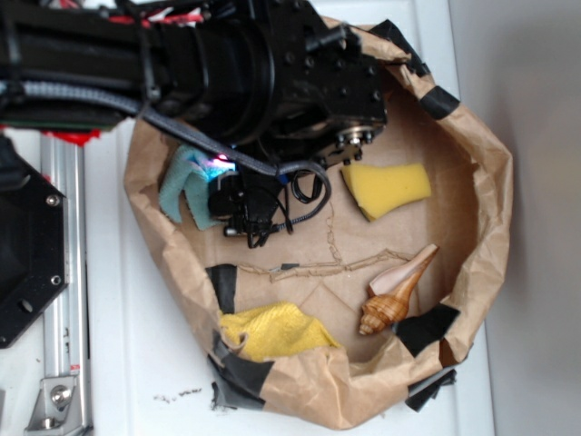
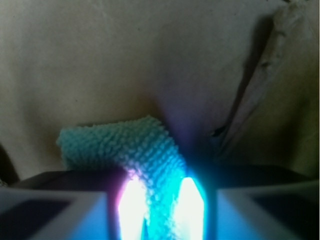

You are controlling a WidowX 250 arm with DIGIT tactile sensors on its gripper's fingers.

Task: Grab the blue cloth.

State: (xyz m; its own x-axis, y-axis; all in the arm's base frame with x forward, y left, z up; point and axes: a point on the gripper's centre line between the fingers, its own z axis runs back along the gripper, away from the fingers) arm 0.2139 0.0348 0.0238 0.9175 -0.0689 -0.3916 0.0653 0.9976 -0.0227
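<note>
The blue cloth (image 1: 182, 186) is a light teal terry washcloth at the left side of the brown paper nest (image 1: 481, 218). My gripper (image 1: 218, 177) is down on its right part, lit pink and blue. In the wrist view the blue cloth (image 2: 135, 145) runs bunched between the two glowing fingertips, and my gripper (image 2: 160, 205) is shut on it. A fold of the cloth sticks out to the left above the paper floor. The black arm hides the cloth's right part in the exterior view.
A yellow sponge wedge (image 1: 388, 188) lies right of the arm. A striped seashell (image 1: 397, 292) rests at the lower right. A yellow terry cloth (image 1: 272, 331) lies at the nest's front edge. Raised paper walls with black tape (image 1: 425, 329) ring the area. A metal rail (image 1: 62, 300) runs along the left.
</note>
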